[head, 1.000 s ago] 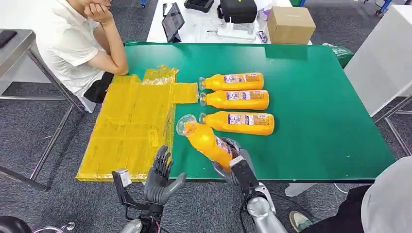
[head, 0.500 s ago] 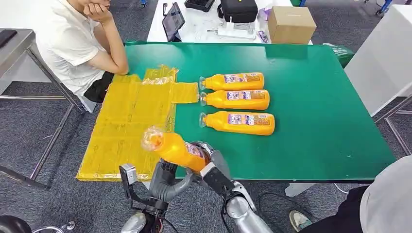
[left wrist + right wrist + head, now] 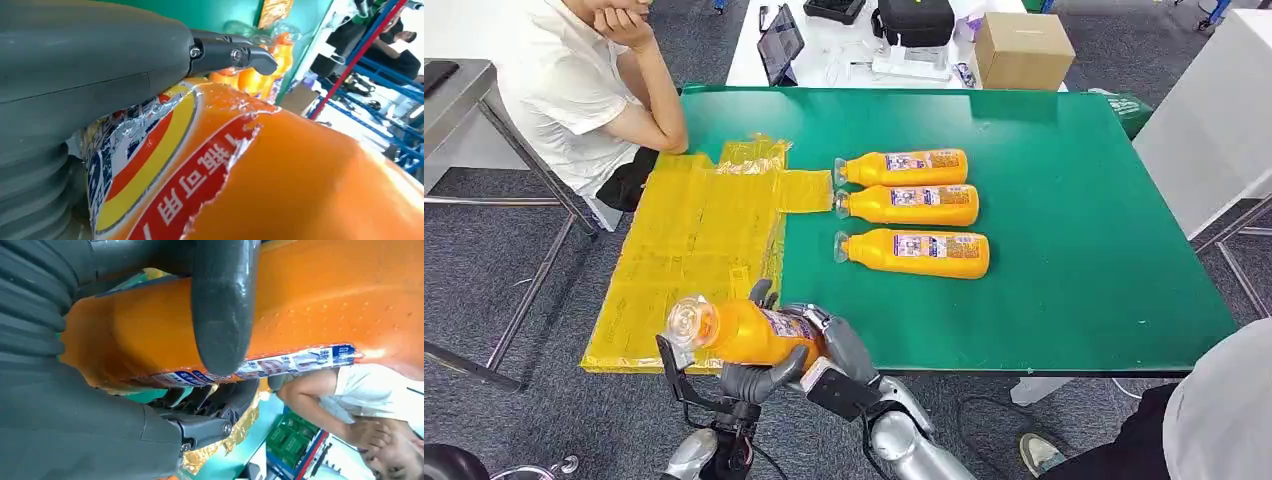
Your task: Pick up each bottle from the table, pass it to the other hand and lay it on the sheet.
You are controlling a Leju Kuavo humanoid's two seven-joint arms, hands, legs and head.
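Note:
An orange juice bottle hangs in the air over the table's near left edge, lying almost level with its cap toward the left. My right hand grips its base end, thumb across the body. My left hand cradles the bottle's middle from below, thumb lying against the label and fingers rising behind it. Three more orange bottles lie side by side on the green table. The yellow sheet covers the table's left part.
A person in a white shirt sits at the far left corner, elbow on the sheet's edge. Another person's grey sleeve is at the near right. Behind stands a white table with a cardboard box and a tablet.
My right hand has carried the bottle left from beside the three lying bottles to the near table edge. My left hand, still open, now cradles the bottle from below.

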